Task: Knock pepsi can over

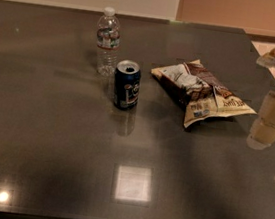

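Observation:
The pepsi can (126, 85), dark blue with a silver opened top, stands upright on the dark grey table (47, 145), left of centre. My gripper (267, 123) is a pale shape at the right edge of the view, above the table. It is well to the right of the can and apart from it, with the snack bag lying between them.
A clear plastic water bottle (108, 39) stands upright just behind and left of the can. One snack bag lies right of the can. The table's front edge runs along the bottom of the view.

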### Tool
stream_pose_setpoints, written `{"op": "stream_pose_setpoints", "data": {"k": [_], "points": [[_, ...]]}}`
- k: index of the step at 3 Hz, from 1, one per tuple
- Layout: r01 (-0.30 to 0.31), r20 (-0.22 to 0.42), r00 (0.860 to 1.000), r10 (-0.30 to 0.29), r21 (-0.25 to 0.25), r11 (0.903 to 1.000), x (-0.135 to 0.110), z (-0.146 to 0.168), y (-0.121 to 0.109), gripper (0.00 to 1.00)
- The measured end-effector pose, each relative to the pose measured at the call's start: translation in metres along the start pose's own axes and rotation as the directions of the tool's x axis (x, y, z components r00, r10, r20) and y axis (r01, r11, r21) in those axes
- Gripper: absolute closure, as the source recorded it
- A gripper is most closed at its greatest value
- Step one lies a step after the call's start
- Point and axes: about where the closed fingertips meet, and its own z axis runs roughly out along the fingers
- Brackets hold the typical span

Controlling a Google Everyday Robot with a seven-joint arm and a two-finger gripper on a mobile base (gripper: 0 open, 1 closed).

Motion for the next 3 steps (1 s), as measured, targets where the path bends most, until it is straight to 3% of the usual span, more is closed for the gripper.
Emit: {"op": "stream_pose_setpoints", "data": {"k": [2,3], "points": [[-0.001,0.012,1.000,0.001,-0.002,1.0000,-0.003,0.002,-0.002,0.00],[-0.006,0.133,0.991,0.009,-0.023,0.9997,-0.038,0.025,-0.018,0.00]]}}
